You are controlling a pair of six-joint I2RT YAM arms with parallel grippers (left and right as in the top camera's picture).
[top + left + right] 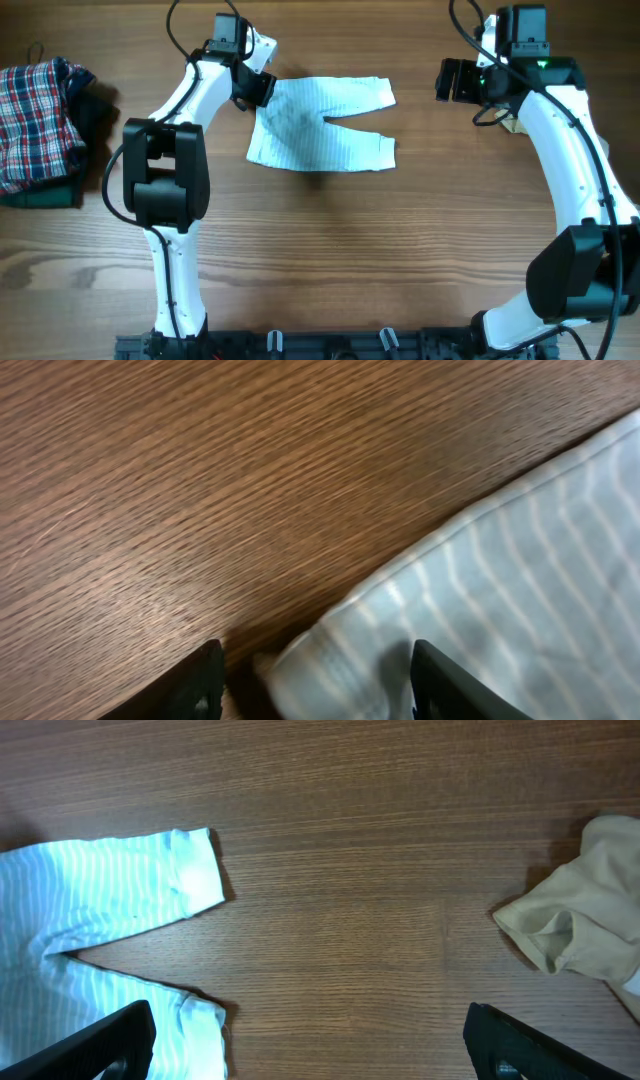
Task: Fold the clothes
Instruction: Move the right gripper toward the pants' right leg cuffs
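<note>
Left arm (180,98) and right arm (572,160) show white shells, bulky black joints (165,172), thin black cables (170,28) and black fingers (200,685)

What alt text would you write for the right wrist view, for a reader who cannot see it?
Striped baby trousers lie flat on a wooden table at left, cuffed legs pointing right. A crumpled beige cloth sits at the right edge; the open right claw frames the bottom corners.
</note>
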